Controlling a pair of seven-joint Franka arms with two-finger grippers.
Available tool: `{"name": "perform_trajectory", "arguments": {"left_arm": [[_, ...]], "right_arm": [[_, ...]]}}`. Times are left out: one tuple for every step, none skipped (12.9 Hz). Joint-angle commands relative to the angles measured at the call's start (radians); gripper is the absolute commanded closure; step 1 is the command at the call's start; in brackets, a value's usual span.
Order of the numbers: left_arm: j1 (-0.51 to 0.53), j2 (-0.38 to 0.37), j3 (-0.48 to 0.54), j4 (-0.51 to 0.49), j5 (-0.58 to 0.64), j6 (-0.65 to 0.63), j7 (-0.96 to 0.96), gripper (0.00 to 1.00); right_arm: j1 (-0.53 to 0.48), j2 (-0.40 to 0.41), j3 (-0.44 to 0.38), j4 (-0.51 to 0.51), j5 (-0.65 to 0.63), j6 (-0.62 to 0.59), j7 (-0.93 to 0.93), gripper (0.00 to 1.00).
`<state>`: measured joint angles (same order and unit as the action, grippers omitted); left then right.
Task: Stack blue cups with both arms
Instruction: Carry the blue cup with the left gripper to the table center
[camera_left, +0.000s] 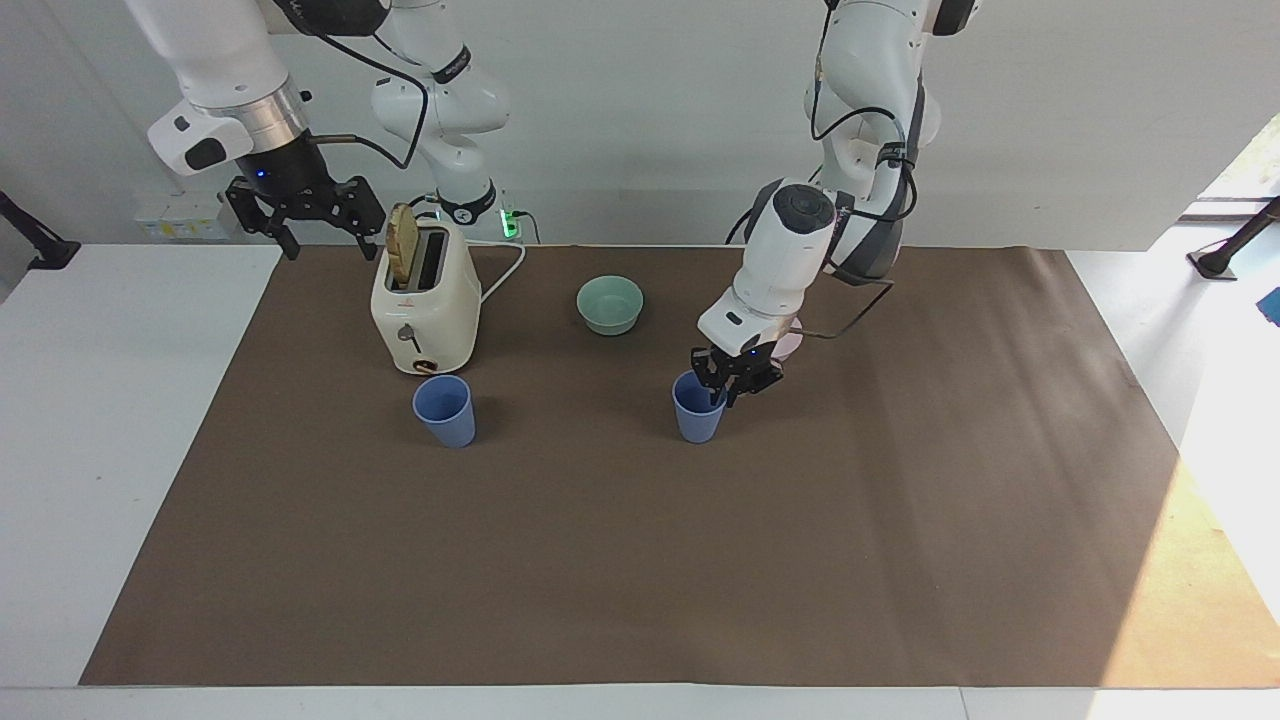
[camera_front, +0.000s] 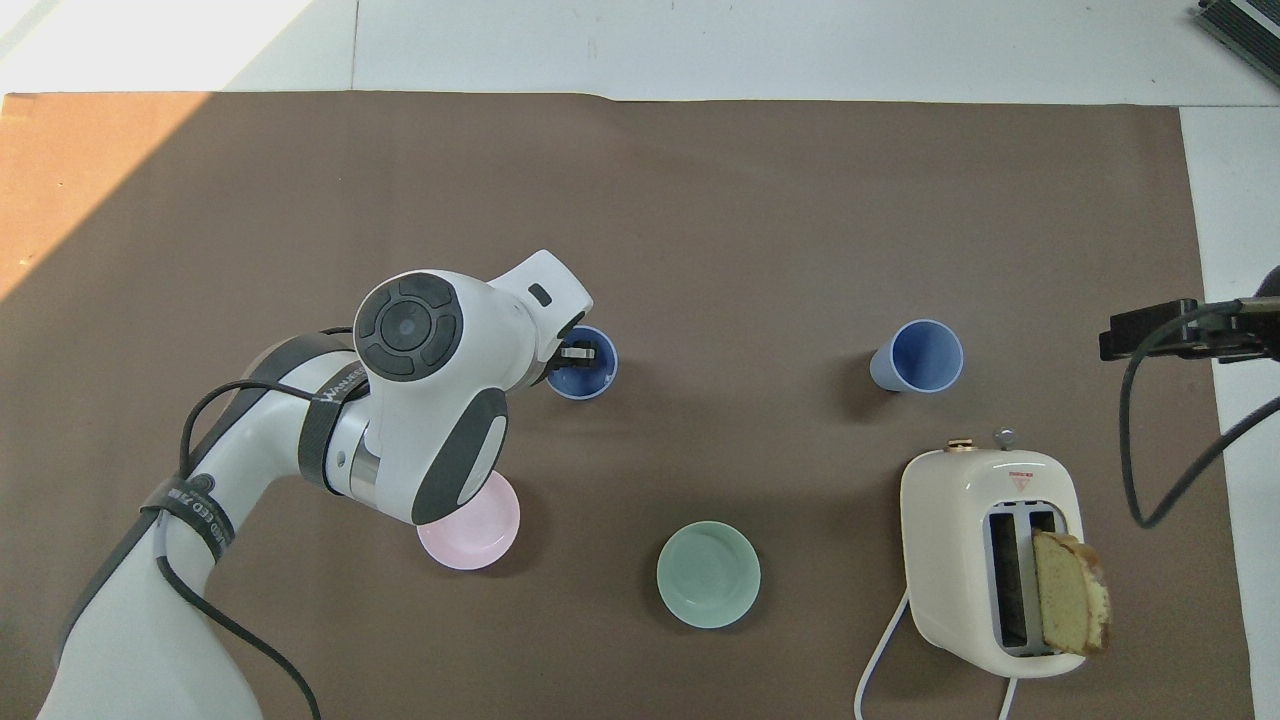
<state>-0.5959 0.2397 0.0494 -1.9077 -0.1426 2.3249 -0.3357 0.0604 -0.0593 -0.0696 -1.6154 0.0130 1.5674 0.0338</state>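
Note:
One blue cup (camera_left: 444, 410) stands upright on the brown mat, just farther from the robots than the toaster; it also shows in the overhead view (camera_front: 920, 356). My left gripper (camera_left: 728, 388) is letting go of the rim of the second blue cup (camera_left: 697, 412), with one finger inside it. The cup is upright at the middle of the mat; I cannot tell whether it touches the mat. In the overhead view the left gripper (camera_front: 578, 352) sits on that cup's rim (camera_front: 590, 380). My right gripper (camera_left: 330, 235) is open and empty, raised beside the toaster at the right arm's end, where it is starting to move.
A cream toaster (camera_left: 425, 300) holds a slice of bread (camera_front: 1070, 600). A teal bowl (camera_left: 610, 303) sits nearer to the robots, mid table. A pink bowl (camera_front: 470, 530) is partly covered by the left arm. The brown mat (camera_left: 640, 560) covers the table.

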Motion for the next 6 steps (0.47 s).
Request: {"name": "perform_trajectory", "arguments": {"left_arm": [[0.002, -0.005, 0.013, -0.007, 0.004, 0.014, -0.006, 0.00], [0.011, -0.008, 0.023, -0.007, 0.006, 0.013, 0.004, 0.00], [0.042, -0.016, 0.024, -0.007, 0.006, 0.007, 0.047, 0.00], [0.073, -0.026, 0.024, -0.007, 0.006, 0.002, 0.097, 0.00], [0.105, -0.043, 0.026, -0.007, 0.006, 0.001, 0.127, 0.00], [0.134, -0.063, 0.024, -0.008, 0.006, -0.013, 0.147, 0.00]], "right_arm": [[-0.004, -0.019, 0.005, -0.082, 0.013, 0.069, 0.017, 0.00], [-0.001, -0.019, 0.005, -0.118, 0.013, 0.106, 0.020, 0.00], [0.001, -0.011, 0.005, -0.148, 0.015, 0.137, 0.020, 0.00], [0.002, -0.004, 0.005, -0.182, 0.015, 0.175, 0.020, 0.00], [0.013, 0.010, 0.007, -0.222, 0.015, 0.230, 0.023, 0.00], [0.022, 0.035, 0.007, -0.247, 0.015, 0.276, 0.026, 0.00]]}}
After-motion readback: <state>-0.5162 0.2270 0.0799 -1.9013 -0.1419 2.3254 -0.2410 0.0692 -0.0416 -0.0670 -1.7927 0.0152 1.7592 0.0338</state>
